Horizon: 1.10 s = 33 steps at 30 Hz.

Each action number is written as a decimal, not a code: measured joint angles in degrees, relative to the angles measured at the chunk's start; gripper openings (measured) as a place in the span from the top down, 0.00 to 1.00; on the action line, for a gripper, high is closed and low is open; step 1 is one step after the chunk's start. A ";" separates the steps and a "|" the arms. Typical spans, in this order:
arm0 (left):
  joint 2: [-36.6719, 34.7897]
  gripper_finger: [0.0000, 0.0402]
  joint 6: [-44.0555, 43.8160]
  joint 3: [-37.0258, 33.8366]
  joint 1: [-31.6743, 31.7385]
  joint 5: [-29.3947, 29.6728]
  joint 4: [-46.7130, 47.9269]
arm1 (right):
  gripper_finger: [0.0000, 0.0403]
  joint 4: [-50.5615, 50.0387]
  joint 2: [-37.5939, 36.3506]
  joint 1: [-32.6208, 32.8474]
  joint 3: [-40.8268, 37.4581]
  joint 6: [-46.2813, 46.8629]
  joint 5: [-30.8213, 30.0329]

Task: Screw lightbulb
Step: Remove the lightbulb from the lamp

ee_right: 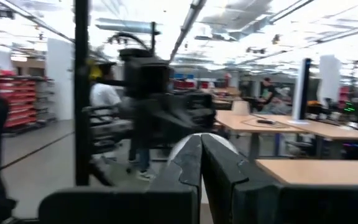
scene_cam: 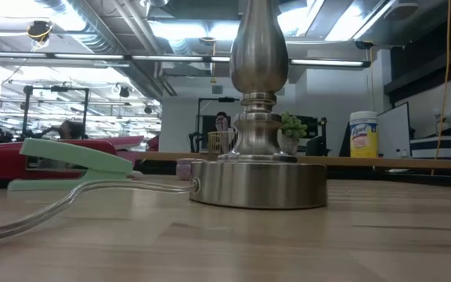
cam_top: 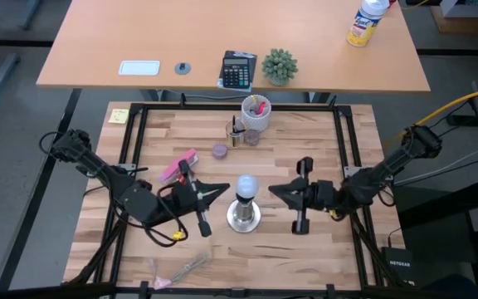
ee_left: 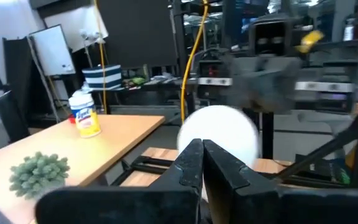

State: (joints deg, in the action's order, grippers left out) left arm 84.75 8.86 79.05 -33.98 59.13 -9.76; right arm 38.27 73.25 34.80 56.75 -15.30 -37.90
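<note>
The frosted-white lightbulb (cam_top: 246,186) sits upright in the top of the silvery socket stand (cam_top: 244,218), whose round base (scene_cam: 257,184) rests on the wooden table. My left gripper (cam_top: 226,190) is shut and points at the bulb from the table's left, a small gap short of it. The bulb shows just behind its fingertips in the left wrist view (ee_left: 222,130). My right gripper (cam_top: 272,191) is shut and points at the bulb from the table's right, a little farther off. Its fingers hide most of the bulb (ee_right: 178,149). The low view shows no gripper.
A white cup with pens (cam_top: 256,110), a small purple piece (cam_top: 220,150) and a pink tool (cam_top: 178,166) lie behind the stand. A green-handled tool (scene_cam: 69,155) and a clear cord (scene_cam: 45,211) lie near the base. The cord's pinkish end lies by the near edge.
</note>
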 joint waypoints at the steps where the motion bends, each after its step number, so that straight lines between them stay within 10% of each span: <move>1: 0.00 0.99 -0.54 0.00 0.49 0.00 0.17 | 0.96 0.20 0.21 0.19 -0.02 0.17 0.87; 33: 0.02 0.99 -6.93 0.00 4.33 -5.38 4.88 | 0.96 -2.20 2.28 -3.71 -0.07 7.90 10.98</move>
State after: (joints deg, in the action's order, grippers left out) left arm 84.77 1.93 79.05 -29.65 53.76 -4.89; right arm 36.06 75.53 31.09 56.69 -7.39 -26.92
